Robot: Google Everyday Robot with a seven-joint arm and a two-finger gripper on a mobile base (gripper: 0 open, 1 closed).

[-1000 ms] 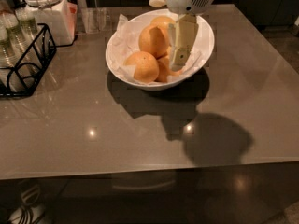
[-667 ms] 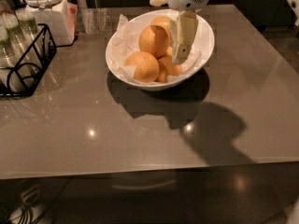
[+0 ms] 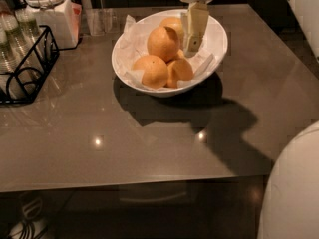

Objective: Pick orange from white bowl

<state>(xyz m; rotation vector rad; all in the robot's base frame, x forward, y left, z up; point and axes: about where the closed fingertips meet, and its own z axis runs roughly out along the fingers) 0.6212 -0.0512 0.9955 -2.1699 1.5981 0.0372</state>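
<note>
The white bowl (image 3: 217, 34) stands at the back middle of the table, lined with crumpled white paper, and holds several oranges. The orange (image 3: 162, 43), round and deep orange, lies on top of the pile. Two more lie in front of it and a paler one behind it. My gripper (image 3: 192, 45) comes down from the top edge into the bowl, just right of the orange and above the bowl's right half. I cannot see whether it touches the orange.
A black wire rack (image 3: 27, 68) with glasses stands at the left edge. A white lidded jar (image 3: 50, 9) and a clear cup (image 3: 99, 20) stand at the back left. A white rounded part of the robot (image 3: 294, 188) fills the lower right corner.
My gripper has moved level, its tip now farther back over the bowl. The arm's shadow on the table has shifted right, and a white robot part has come into view at lower right.
</note>
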